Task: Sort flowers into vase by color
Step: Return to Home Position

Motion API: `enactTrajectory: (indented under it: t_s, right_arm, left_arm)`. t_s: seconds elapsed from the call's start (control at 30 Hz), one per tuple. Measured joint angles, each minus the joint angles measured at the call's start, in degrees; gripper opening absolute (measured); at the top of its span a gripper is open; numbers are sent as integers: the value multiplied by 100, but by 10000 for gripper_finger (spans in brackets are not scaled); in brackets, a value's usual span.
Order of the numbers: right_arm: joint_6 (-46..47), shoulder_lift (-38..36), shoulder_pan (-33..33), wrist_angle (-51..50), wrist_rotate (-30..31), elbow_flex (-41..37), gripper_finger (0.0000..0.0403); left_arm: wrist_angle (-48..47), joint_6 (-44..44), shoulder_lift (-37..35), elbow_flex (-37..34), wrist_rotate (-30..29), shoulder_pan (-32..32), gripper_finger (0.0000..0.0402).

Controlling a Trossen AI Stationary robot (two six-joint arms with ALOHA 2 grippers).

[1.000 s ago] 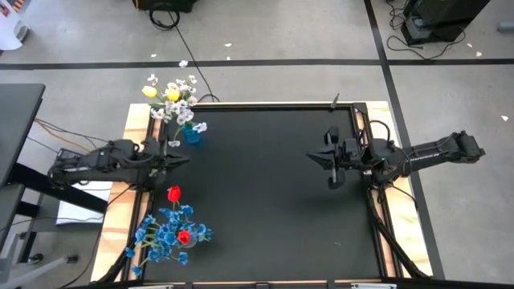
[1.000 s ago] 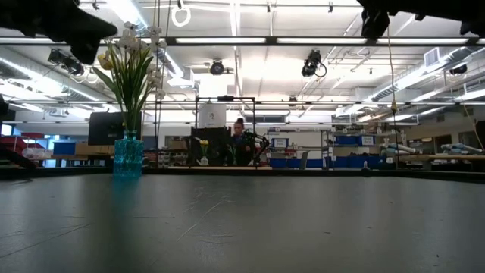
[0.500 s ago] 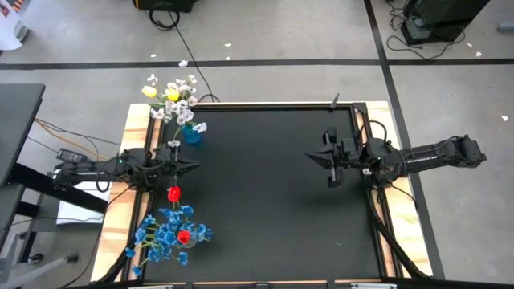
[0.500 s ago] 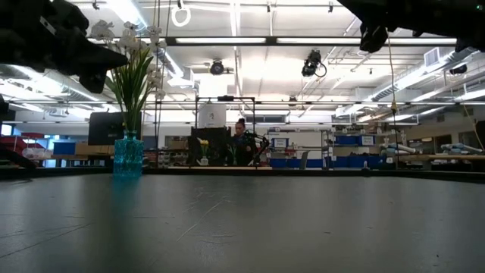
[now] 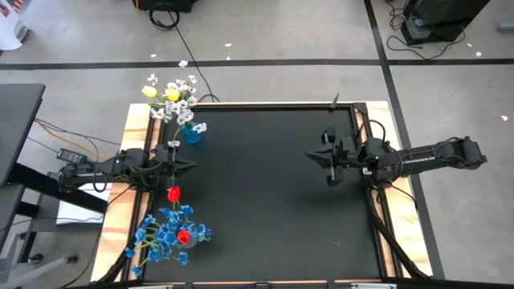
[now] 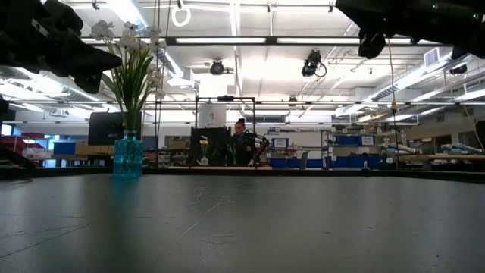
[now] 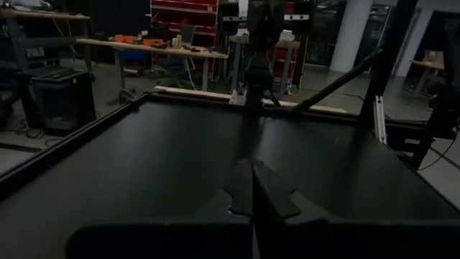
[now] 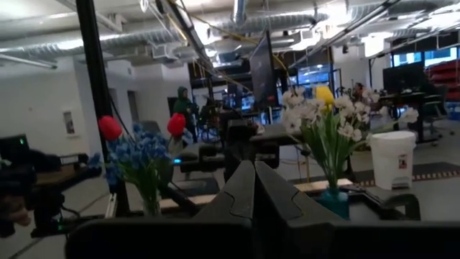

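Homing seems the step: yellow-white flowers (image 5: 173, 98) stand in the blue vase (image 5: 191, 134), blue-red flowers (image 5: 169, 233) in a 2nd vase (image 8: 151, 207), probably clear. Left gripper (image 5: 186, 165) and right gripper (image 5: 313, 156), each pinched together, hold nothing; next I park both arms.

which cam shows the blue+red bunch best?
Right wrist view: the blue-and-red bunch shows side-on, with both red tulips standing clear on top. The high view shows it only from straight above, as a cluster of heads. The low and left wrist views do not show it.
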Motion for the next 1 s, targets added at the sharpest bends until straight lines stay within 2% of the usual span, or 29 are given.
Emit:
enactTrajectory:
  t_s: [0.23,0.4,0.73,1.0]
  right_arm:
    - [145,211,-34,575,81,-369,11]
    - [52,-122,-144,467,-2,-382,11]
    - [26,-1280,-577,-1158,-111,-382,11]
    - [-4,-2100,-800,-2351,-281,-388,11]
  left_arm:
    - [-265,-13,2,0,22,0,0]
    - [-267,-72,0,0,63,0,0]
    - [-314,-260,0,0,251,0,1]
    - [-59,29,2,0,174,0,1]
